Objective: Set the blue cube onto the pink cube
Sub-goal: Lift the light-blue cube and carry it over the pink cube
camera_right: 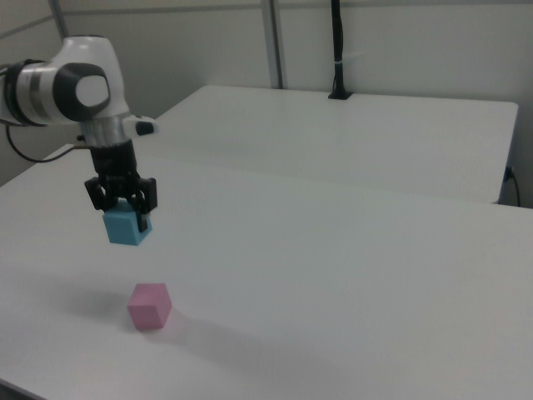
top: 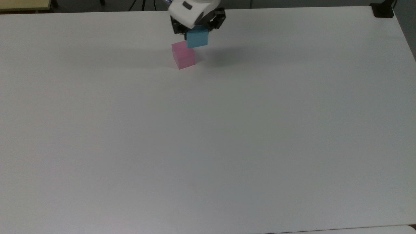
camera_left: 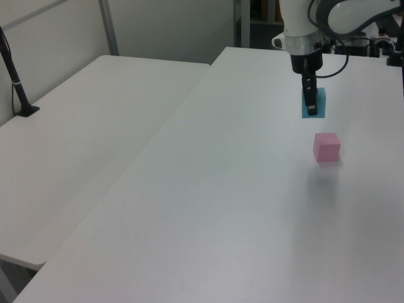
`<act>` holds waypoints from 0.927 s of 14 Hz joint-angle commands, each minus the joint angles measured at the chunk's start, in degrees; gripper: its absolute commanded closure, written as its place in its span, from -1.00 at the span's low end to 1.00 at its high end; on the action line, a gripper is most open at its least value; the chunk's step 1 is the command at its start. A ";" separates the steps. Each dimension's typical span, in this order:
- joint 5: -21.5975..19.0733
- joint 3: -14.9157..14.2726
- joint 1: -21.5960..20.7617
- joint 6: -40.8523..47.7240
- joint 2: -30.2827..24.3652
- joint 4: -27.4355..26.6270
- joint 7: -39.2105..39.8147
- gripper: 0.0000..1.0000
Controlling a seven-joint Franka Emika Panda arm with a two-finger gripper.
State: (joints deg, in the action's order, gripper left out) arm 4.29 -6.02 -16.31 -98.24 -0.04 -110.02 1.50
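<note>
Colours were pretty simple here. The blue cube [top: 197, 39] was a flat light cyan, no markings on any face, and the pink cube [top: 184, 55] was a plain pastel pink, just as bare. The desk [top: 208, 136] was plain white all over. The gripper [top: 198, 28] above the blue cube was black, on a glossy white arm [camera_right: 79, 87] with dark grey joint bands. A black post [camera_right: 336, 50] stood on the second white desk [camera_right: 350, 133] behind the pink cube.

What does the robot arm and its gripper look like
The arm is glossy white with rounded shells and dark grey joint bands. A thin black cable loops beside its wrist. The gripper is black, with short blocky jaws under a white wrist flange.
</note>
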 commanded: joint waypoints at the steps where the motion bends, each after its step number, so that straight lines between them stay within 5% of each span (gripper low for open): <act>1: -0.25 -3.90 -0.83 -1.77 -1.54 -5.80 5.16 0.99; 10: 3.27 -5.58 -1.53 -11.27 -4.08 -16.53 6.14 0.98; 13: 3.27 -5.58 -1.71 -11.27 -4.17 -17.06 5.79 0.82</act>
State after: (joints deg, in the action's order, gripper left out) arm 6.50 -10.82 -16.91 -107.57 -1.47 -124.08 6.65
